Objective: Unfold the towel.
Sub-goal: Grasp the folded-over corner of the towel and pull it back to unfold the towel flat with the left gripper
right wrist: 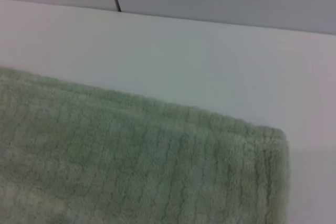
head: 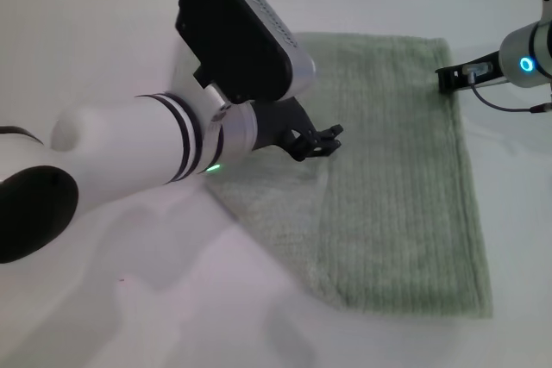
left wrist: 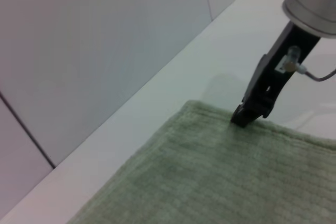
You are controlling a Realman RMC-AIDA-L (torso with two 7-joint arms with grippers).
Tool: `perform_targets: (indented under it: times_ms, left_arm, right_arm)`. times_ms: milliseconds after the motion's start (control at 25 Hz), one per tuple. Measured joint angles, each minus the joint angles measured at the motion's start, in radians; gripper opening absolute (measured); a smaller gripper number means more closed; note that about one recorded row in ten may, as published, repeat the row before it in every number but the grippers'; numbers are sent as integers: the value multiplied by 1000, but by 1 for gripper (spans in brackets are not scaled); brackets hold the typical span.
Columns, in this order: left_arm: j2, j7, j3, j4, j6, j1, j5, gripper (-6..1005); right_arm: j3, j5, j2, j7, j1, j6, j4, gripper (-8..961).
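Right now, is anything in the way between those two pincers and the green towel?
Nothing visible. The left pincer hangs over the middle of the towel, and the right pincer sits at its far right corner. Only bare white table surrounds the cloth.

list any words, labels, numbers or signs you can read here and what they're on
None: no readable text in any view.
The towel is plain ribbed cloth, no tag showing.
The left gripper and right gripper carry no lettering; the lit ring on the right arm is only a light.
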State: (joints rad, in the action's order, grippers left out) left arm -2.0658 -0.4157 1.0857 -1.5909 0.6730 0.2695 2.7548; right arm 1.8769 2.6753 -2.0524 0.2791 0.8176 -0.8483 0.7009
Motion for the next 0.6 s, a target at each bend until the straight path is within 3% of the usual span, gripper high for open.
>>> perform_targets:
  times_ms: [600]
  left_arm:
    - [-2, 7, -43, 42, 46, 28, -23, 843]
  right_arm:
    - [1, 0, 0, 0, 0, -3, 2, -1]
